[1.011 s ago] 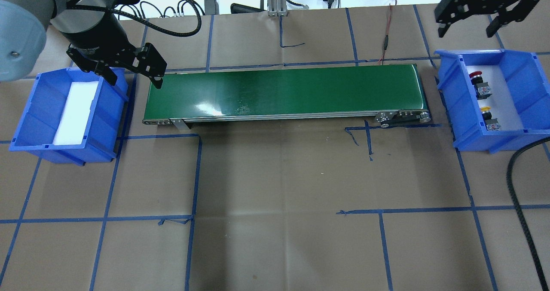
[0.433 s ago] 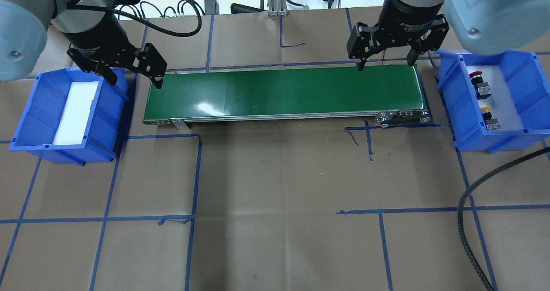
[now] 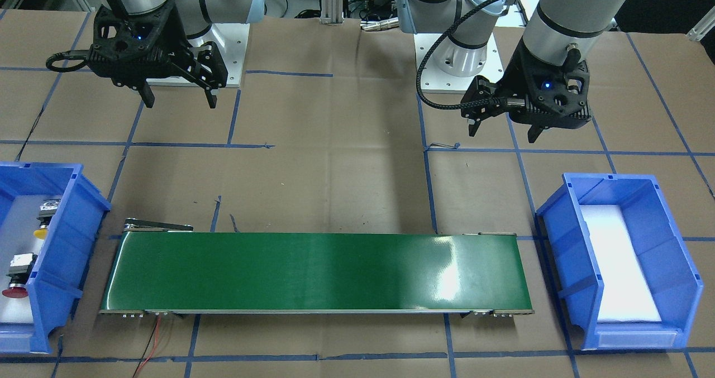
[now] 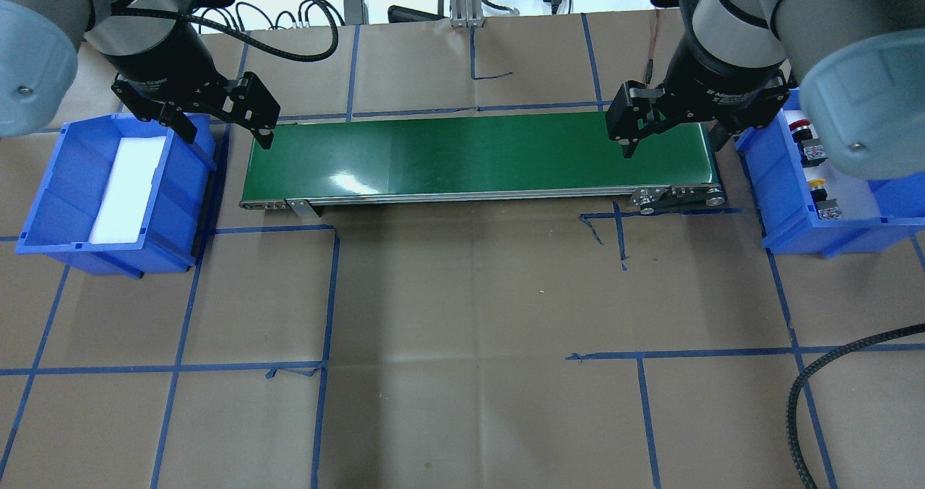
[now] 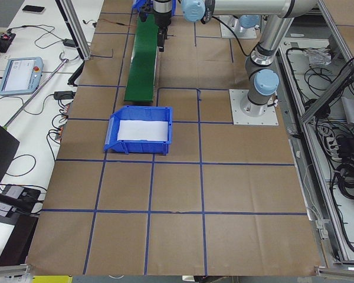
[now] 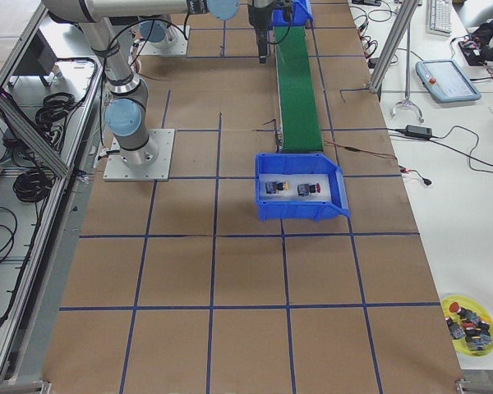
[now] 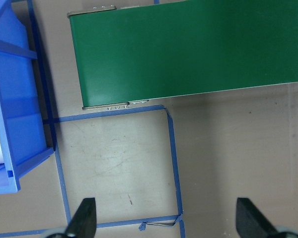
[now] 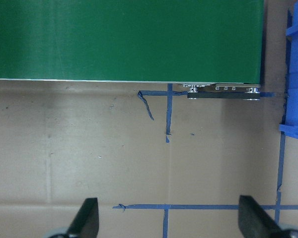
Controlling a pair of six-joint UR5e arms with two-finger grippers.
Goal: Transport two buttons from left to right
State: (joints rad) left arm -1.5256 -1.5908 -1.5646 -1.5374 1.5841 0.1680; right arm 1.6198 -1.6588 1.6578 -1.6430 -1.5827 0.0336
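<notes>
Both jaw sets stand spread and empty: left gripper [image 4: 227, 139] and right gripper [image 4: 672, 149] hang on the robot's side of the conveyor [image 4: 470, 153]. Beyond, at the table's [image 4: 470, 294] right edge, the blue bin [image 4: 795, 240] holds the yellow-capped button [image 4: 816, 183], then the red-capped button [image 4: 798, 123].

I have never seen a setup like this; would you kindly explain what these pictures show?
A two-armed robot stands at a paper-covered table. Pictures come from above, the front, both table ends, and a camera on each wrist. A green conveyor belt lies between two blue bins. The left bin holds only a white pad; the right bin holds the red button and yellow button. The left tool and right tool are open, holding nothing.
</notes>
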